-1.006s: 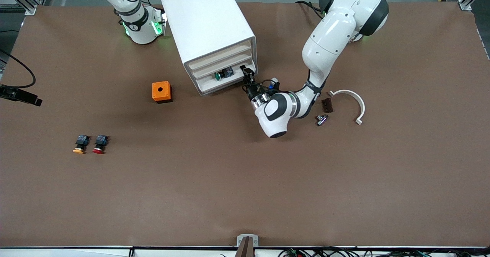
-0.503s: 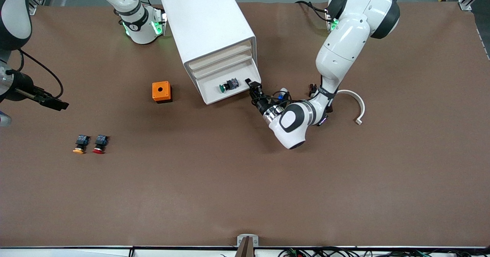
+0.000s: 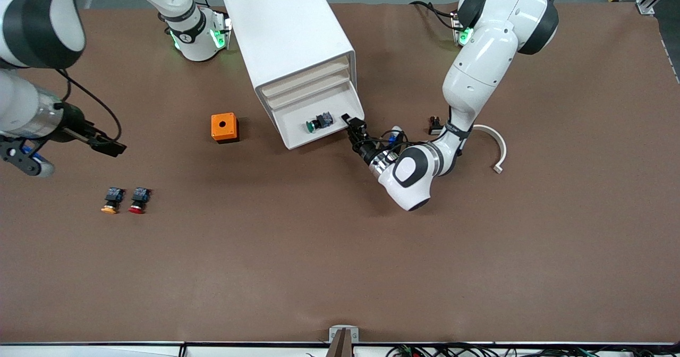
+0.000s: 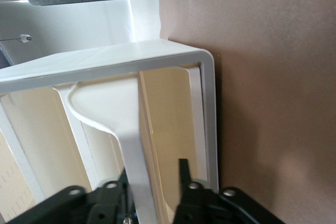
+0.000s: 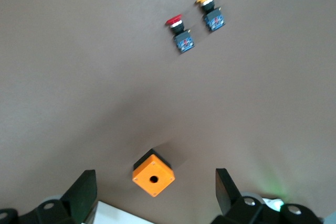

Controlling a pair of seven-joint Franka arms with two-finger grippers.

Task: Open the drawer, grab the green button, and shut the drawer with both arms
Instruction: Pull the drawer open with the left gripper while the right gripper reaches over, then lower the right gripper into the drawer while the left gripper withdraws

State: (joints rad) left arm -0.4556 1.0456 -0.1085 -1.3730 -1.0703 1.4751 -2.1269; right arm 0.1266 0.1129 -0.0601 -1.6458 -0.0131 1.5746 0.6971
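Observation:
The white cabinet stands near the robots' bases, and its drawer is pulled out under two shut ones. Inside the drawer lies the green-capped button. My left gripper is at the drawer's front corner toward the left arm's end. In the left wrist view its jaws straddle the drawer's front wall, open, with a gap on one side. My right gripper hangs open and holds nothing. It is over the table toward the right arm's end, and from it the orange box shows below.
An orange box with a round hole sits beside the cabinet. A yellow-capped button and a red-capped button lie nearer the front camera. A white curved piece and a small black part lie by the left arm.
The left gripper drew the drawer farther out, then its jaws parted off the front wall. The right arm swung in from the table's edge toward the orange box.

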